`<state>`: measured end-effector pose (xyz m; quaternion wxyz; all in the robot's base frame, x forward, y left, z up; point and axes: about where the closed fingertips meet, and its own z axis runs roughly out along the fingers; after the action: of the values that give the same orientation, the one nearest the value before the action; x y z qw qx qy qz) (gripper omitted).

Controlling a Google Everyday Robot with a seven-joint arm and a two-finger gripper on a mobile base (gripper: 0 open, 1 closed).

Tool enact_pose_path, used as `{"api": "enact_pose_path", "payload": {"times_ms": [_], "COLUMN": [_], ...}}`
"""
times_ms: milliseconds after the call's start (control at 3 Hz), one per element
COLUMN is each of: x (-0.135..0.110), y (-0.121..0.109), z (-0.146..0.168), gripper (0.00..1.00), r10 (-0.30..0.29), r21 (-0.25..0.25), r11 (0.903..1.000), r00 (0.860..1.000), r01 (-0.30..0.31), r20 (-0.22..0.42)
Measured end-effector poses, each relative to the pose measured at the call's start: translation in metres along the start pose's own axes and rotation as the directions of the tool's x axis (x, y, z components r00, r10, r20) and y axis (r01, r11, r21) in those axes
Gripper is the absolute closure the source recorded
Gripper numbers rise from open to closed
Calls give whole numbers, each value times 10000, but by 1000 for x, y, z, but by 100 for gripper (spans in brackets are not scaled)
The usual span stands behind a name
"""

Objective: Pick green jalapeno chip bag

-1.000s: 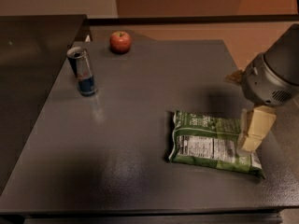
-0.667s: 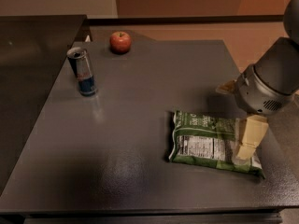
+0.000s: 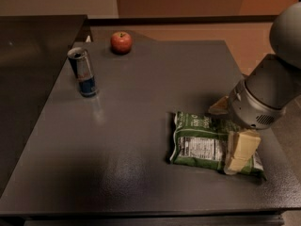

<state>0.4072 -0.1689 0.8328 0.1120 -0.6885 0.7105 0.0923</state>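
The green jalapeno chip bag lies flat on the dark table, right of centre, with its white nutrition-label panel facing up. My gripper is over the bag's right end, low and close to it. It is open: the near cream finger sits over the bag's right edge and the far finger shows just behind the bag's back edge. The bag still rests on the table. The arm's grey wrist hides the bag's far right corner.
A blue and silver drink can stands at the back left. A red apple sits near the table's far edge. The dark table ends just right of the bag and near the frame's bottom. A dark counter is on the left.
My gripper has moved left and lower, from beside the bag's right edge to over its right end. The bag, can and apple have not moved.
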Motion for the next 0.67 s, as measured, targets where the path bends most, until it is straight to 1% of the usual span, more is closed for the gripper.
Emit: {"api": "enact_pose_path", "payload": {"times_ms": [333, 667], "x": [-3, -9], "y": [5, 6], "z": [4, -3], "gripper": [39, 63], "r10": [-71, -66], "r21": [-102, 56], "r11": [9999, 10000], "r00": [9998, 9996], "r01": [69, 68], "r20": [-171, -267]}}
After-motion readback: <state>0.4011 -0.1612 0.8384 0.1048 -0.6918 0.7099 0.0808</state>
